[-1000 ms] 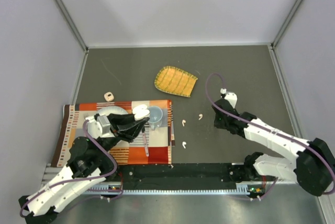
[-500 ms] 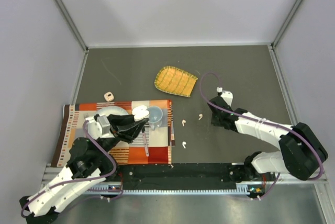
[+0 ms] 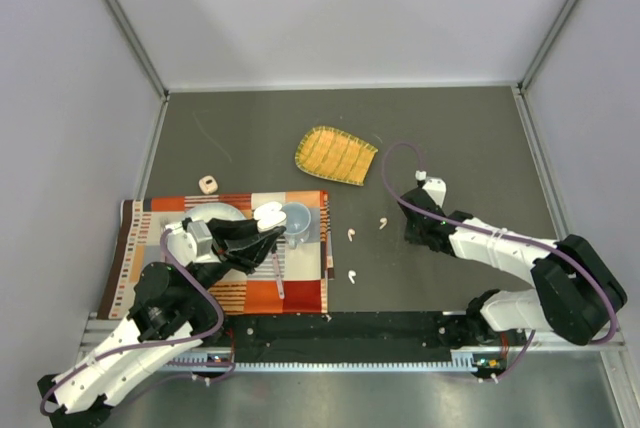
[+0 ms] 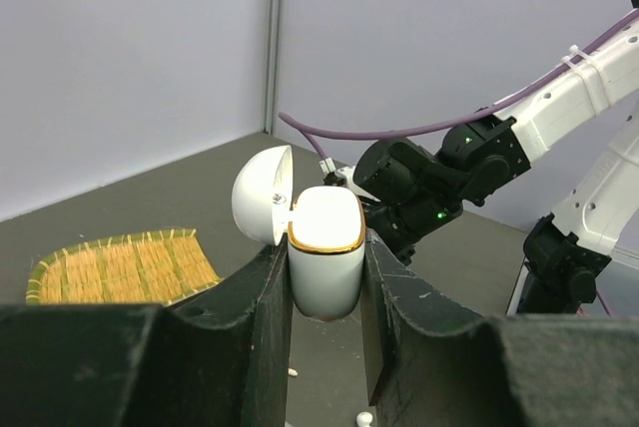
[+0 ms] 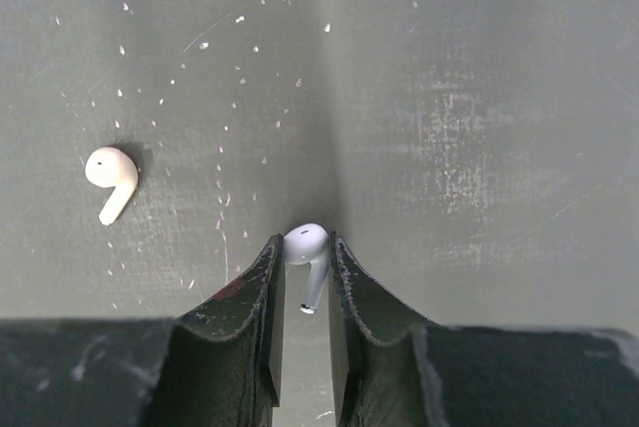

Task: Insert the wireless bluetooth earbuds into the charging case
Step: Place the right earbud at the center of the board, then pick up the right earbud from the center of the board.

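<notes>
Currently the charging case [image 4: 324,262] sits pinched upright between the fingers of the left gripper [image 4: 324,347], lid [image 4: 263,195] swung open to the left; its interior is not visible from the wrist view. From overhead the case [image 3: 269,214] is held over the patterned cloth [image 3: 300,293], just beside a small blue cup [image 3: 297,219] whose contents cannot be made out. A woven yellow tray [image 3: 335,155] lies tilted farther back on the table, nothing visible in it.

Surface: dark grey tabletop [image 3: 460,138], scuffed and dotted with white specks in the right wrist view, enclosed by pale walls with metal corner posts.

Earbuds: one white earbud [image 5: 308,252] is clamped between the narrowly set fingers of the right gripper [image 5: 305,292], bulb forward, stem pointing back. A second, cream-toned earbud [image 5: 110,178] lies loose on the table to its left. Overhead, three earbuds lie on the bare table between cloth and right arm [image 3: 382,223] [image 3: 352,234] [image 3: 351,275]. A small beige object [image 3: 207,185] rests beyond the cloth.
</notes>
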